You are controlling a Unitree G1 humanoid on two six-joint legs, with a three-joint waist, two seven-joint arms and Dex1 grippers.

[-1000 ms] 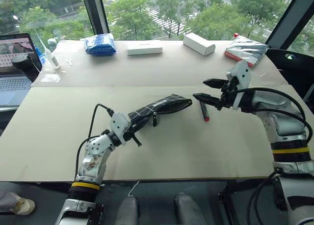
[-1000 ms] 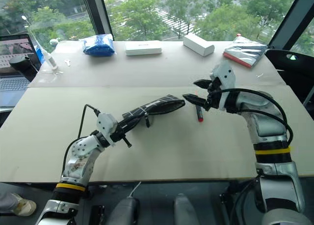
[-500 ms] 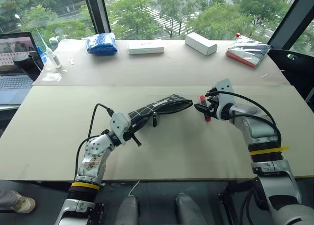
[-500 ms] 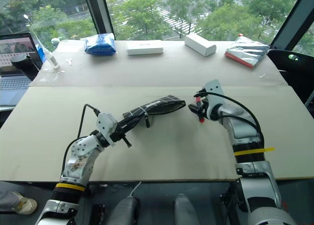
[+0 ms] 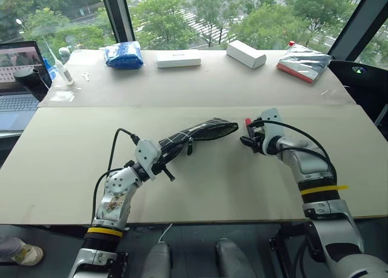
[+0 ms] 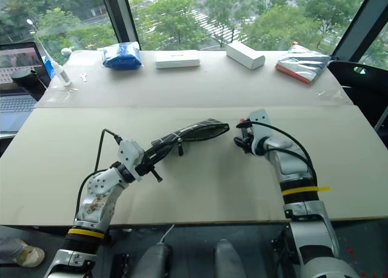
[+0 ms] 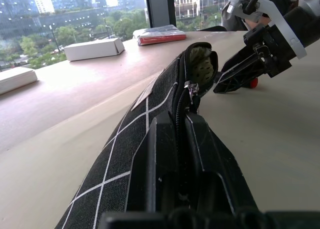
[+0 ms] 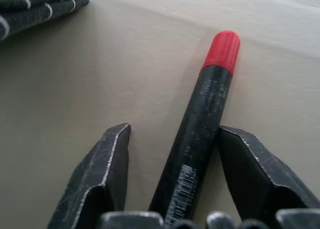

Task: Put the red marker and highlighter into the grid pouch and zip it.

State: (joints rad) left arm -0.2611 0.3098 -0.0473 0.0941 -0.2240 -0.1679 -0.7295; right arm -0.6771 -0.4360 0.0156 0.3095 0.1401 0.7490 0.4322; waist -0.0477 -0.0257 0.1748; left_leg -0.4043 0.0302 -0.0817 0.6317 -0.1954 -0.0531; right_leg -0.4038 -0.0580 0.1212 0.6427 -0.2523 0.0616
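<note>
Right pincer (image 8: 170, 174) lowered onto the tabletop (image 5: 200, 187), straddling the marker (image 8: 200, 134). Its two fingers stand partly apart, one on each side of the black barrel: one finger lies against or just beside the barrel, the other is clear of it with bare tabletop between. The marker lies flat, red cap pointing away from the wrist, not yet clamped. In the head view it lies just right of the pouch (image 5: 194, 134) mouth, near but not touching.

Left pincer (image 7: 176, 154) is closed on the pouch along its zipper edge, holding the pouch raised with its open mouth toward the marker. Inside the mouth the pale green, dark-spotted lining is visible; no highlighter can be made out.

Step in hand, as judged: grasping the marker. To do it well, the fingers should close squarely across the barrel at mid-length rather than near the cap, so that the round body does not roll or squirt out sideways. The grip should be firm before lifting. The pouch mouth should be kept open and steady, since the marker must next enter it lengthwise. Zipping remains to be done.
</note>
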